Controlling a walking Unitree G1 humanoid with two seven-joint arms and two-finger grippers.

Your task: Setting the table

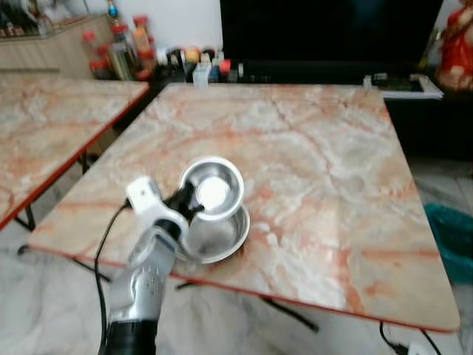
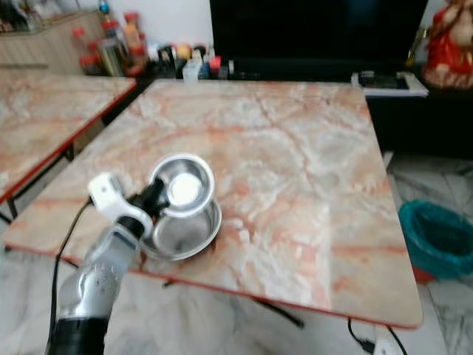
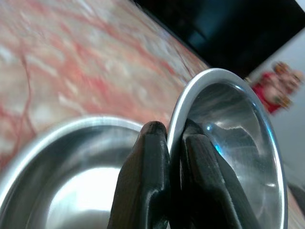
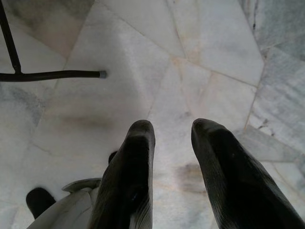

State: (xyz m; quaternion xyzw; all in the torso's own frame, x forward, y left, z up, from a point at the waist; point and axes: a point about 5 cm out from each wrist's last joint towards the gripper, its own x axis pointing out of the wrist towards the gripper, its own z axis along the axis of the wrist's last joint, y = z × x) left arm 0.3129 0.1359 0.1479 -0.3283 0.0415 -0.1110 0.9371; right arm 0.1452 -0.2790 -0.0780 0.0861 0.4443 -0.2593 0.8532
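Two steel bowls are shown near the marbled bench (image 1: 318, 170) front edge: the upper bowl (image 1: 213, 189), rim clamped by the left tool (image 3: 175, 143), above the lower bowl (image 1: 222, 235); blurred bottles (image 1: 126, 52) behind; right tool (image 4: 171, 138) parted over floor (image 4: 200, 52).

I can't read any text, brand, number or sign anywhere. The bottles (image 1: 122, 48) behind the counter (image 1: 318, 163) carry labels, but they're too blurred and small for me to make out.

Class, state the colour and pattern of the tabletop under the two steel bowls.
The tabletop is cream-and-pink marble pattern with orange-red veins, clearest in the right eye view.
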